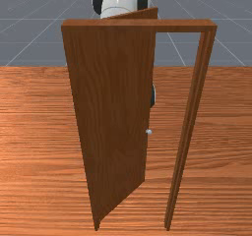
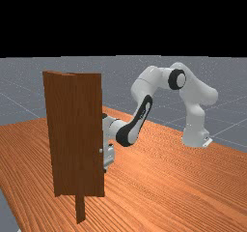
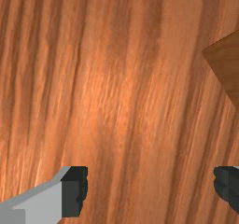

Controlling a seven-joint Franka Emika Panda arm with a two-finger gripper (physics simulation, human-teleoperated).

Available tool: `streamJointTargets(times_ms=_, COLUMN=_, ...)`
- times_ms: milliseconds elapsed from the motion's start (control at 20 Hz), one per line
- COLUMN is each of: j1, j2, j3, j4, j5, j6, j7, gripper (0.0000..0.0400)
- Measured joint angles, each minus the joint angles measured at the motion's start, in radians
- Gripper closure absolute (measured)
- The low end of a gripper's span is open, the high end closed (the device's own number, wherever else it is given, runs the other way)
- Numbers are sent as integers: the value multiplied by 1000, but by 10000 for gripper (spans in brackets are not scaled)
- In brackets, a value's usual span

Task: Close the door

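So the door (image 1: pixel 113 122) is standing well open, attached along the front view's left side of its frame (image 1: pixel 189 112) and swung back toward the robot, which is why there's that big gap between its free edge and the other post. The little knob (image 1: pixel 149 132) sits near that free edge, and that's the spot I'd care about, since a push far from the hinge side should need way less effort. The arm (image 2: pixel 144 83) reaches in from the far view's right and bends down so the hand (image 2: pixel 108 156) ends up low behind the panel, near the knob side. Makes sense to me, because that's the side you'd shove from to send the door home. The gripper (image 3: pixel 150 190) is open, fingers wide apart with nothing between them, just table (image 3: pixel 126 92) below, and honestly I doubt a grip is needed here. There's a wooden corner (image 3: pixel 226 64) off to one side of it, probably the door's. Can't tell if the hand touches the panel. Next I'd press steadily toward the frame; too near the edge and it might slip off.
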Motion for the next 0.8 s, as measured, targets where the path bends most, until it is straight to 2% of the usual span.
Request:
streamJointTargets(times_ms=300, j1=104, j2=3, j3=-3, j4=3, j5=-9, j6=-6, j7=119, gripper=0)
streamJointTargets(times_ms=350, j1=131, j2=57, j3=-17, j4=126, j5=15, j6=-154, j7=214, gripper=0)
streamJointTargets(times_ms=400, j1=175, j2=38, j3=-63, j4=73, j5=-31, j6=-60, j7=266, gripper=0)
streamJointTargets(times_ms=450, j1=161, j2=88, j3=-50, j4=168, j5=37, j6=-106, j7=369, gripper=0)
streamJointTargets(times_ms=500, j1=162, j2=157, j3=-56, j4=299, j5=46, j6=-171, j7=418, gripper=0)
streamJointTargets(times_ms=550, j1=144, j2=147, j3=-24, j4=276, j5=15, j6=-149, j7=241, gripper=0)
streamJointTargets(times_ms=800, j1=144, j2=148, j3=-24, j4=276, j5=15, j6=-149, j7=241, gripper=0)
